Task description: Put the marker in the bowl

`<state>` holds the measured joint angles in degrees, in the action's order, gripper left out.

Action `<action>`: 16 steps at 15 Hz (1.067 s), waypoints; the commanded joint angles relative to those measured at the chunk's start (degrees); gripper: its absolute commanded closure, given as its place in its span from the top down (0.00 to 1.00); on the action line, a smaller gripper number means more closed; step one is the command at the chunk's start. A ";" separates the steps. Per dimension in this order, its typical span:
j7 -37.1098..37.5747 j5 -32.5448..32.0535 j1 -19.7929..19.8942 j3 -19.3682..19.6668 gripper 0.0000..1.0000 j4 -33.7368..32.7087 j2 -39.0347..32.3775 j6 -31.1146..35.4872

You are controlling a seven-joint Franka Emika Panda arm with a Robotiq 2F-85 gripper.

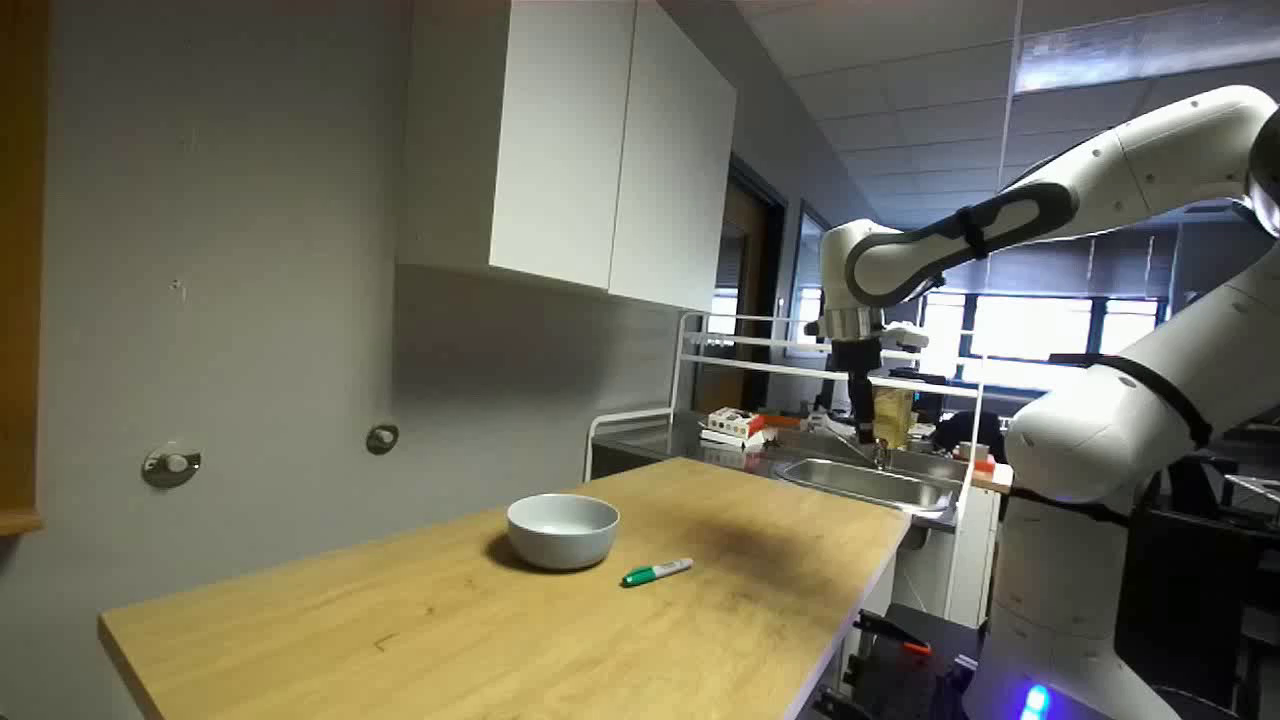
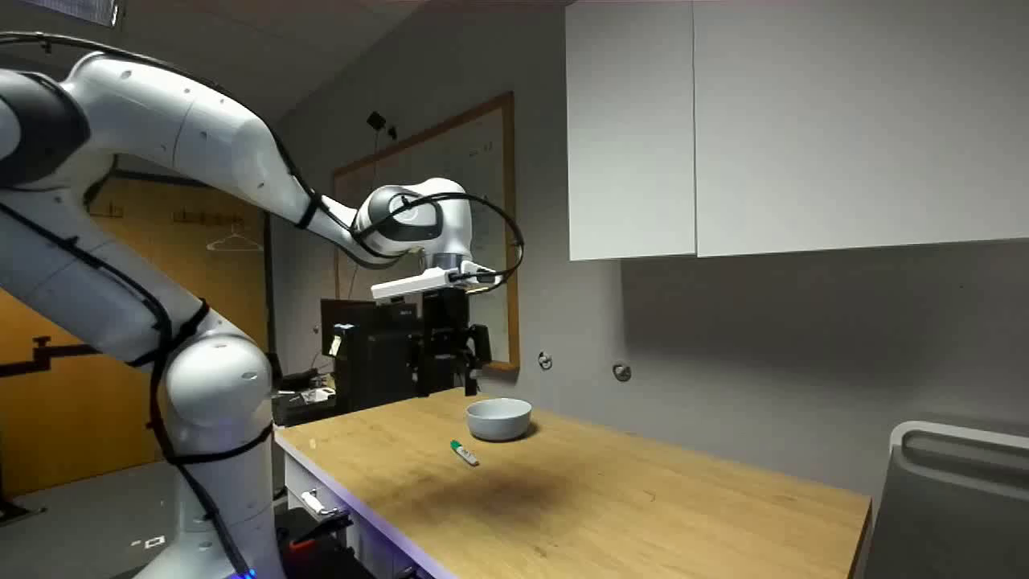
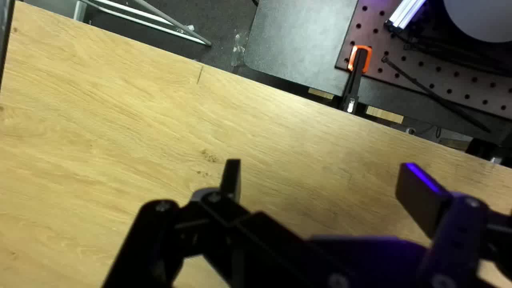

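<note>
The marker [image 1: 657, 572], with a green cap and a light body, lies on the wooden table beside the bowl; it also shows in an exterior view [image 2: 465, 453]. The bowl [image 1: 563, 548] is low, round and grey-white and stands upright near the wall; it also shows in an exterior view [image 2: 498, 428]. Its visible inside shows nothing. My gripper [image 3: 320, 172] is open with nothing between its fingers. It hangs high above the table, pointing down, apart from marker and bowl; it shows in an exterior view [image 1: 862, 425]. Neither marker nor bowl is in the wrist view.
The wooden table [image 1: 450, 640] runs along a grey wall. White cabinets [image 1: 600, 150] hang above its far part. A metal sink [image 1: 870, 485] and a white rack [image 1: 690, 340] stand beyond one end. A black clamp with an orange part [image 3: 357, 76] sits at the table's edge.
</note>
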<state>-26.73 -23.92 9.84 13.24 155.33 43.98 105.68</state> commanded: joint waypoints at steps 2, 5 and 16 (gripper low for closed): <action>0.43 -0.40 -0.81 0.65 1.00 -0.12 0.11 -0.32; 0.43 -0.40 -0.81 0.65 1.00 -0.12 0.11 -0.31; 0.92 -0.32 -2.20 -0.24 1.00 -1.12 -1.83 0.95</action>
<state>-26.66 -23.92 9.34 13.26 155.32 43.90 105.83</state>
